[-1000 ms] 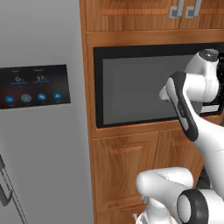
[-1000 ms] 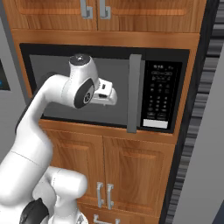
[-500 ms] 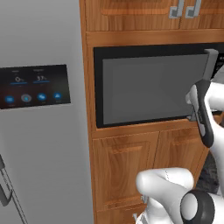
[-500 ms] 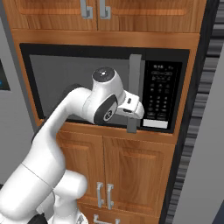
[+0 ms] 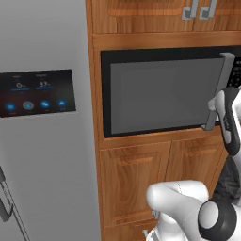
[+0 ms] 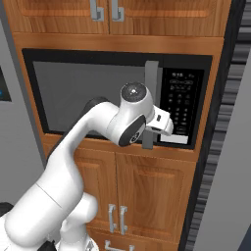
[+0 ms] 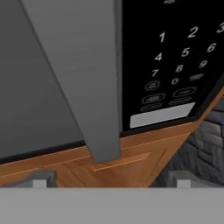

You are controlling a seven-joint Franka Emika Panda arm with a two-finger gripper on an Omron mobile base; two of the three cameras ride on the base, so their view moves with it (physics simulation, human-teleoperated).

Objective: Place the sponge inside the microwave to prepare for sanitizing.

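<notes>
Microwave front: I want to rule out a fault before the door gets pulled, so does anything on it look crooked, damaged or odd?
Nothing stands out. The microwave door is shut and sits square in the wooden cabinet, the bar handle stands upright and the keypad looks intact. The open gripper sits at the handle's lower end.

White digits 1, 2, 3, 4, 5, 6, 7, 8, 9, 0 on the microwave [image 7: 100, 57] black keypad [image 7: 175, 57], other button markings too blurred to read, small touchscreen [image 5: 36, 92] figures illegible
</notes>
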